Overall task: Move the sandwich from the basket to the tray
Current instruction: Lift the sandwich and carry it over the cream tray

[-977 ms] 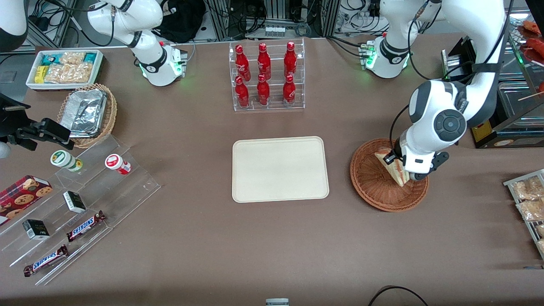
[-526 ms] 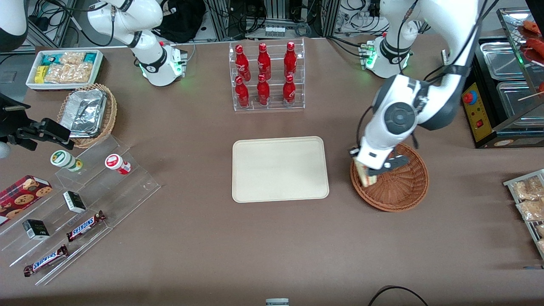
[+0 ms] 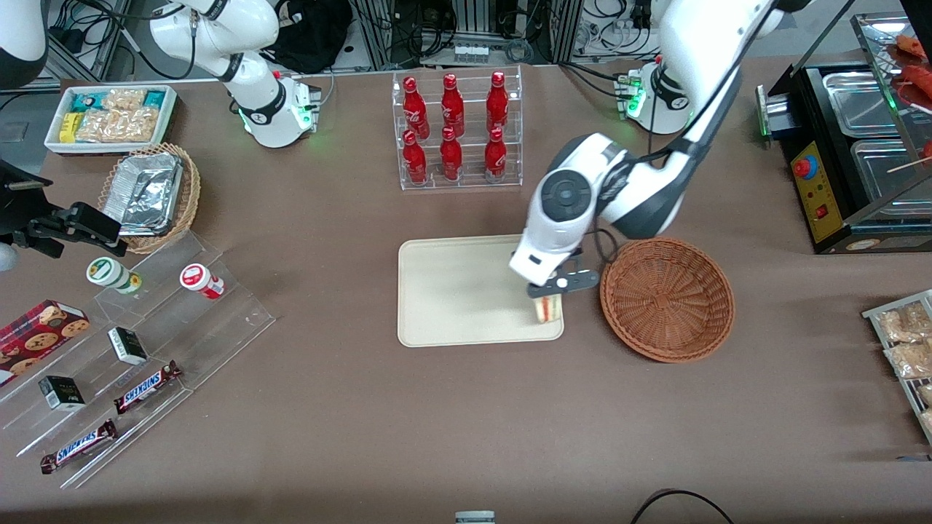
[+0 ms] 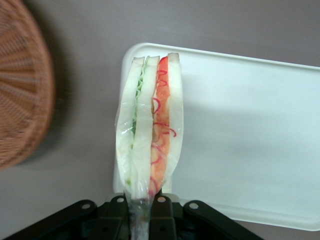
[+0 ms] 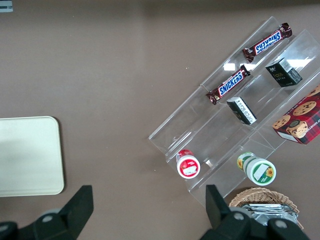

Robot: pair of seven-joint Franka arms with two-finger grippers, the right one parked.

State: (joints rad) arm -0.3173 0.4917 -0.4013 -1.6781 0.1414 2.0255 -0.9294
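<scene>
My left gripper (image 3: pixel 547 292) is shut on the sandwich (image 3: pixel 547 308), a wrapped wedge of white bread with red-orange and green filling, and holds it above the corner of the cream tray (image 3: pixel 451 291) that lies nearest the basket and the front camera. In the left wrist view the fingers (image 4: pixel 162 212) pinch the wrapped tip of the sandwich (image 4: pixel 150 125), which hangs over the tray's corner (image 4: pixel 250 130). The reddish-brown wicker basket (image 3: pixel 667 298) stands beside the tray, toward the working arm's end, and holds nothing; its rim shows in the left wrist view (image 4: pixel 22 95).
A clear rack of red bottles (image 3: pixel 455 131) stands farther from the front camera than the tray. A tan basket with foil packs (image 3: pixel 149 195), a white bin of snacks (image 3: pixel 113 116) and acrylic steps with snack bars (image 3: pixel 131 342) lie toward the parked arm's end.
My gripper has lifted the sandwich out of the basket and carried it sideways to above the tray's near corner. The basket now holds nothing.
</scene>
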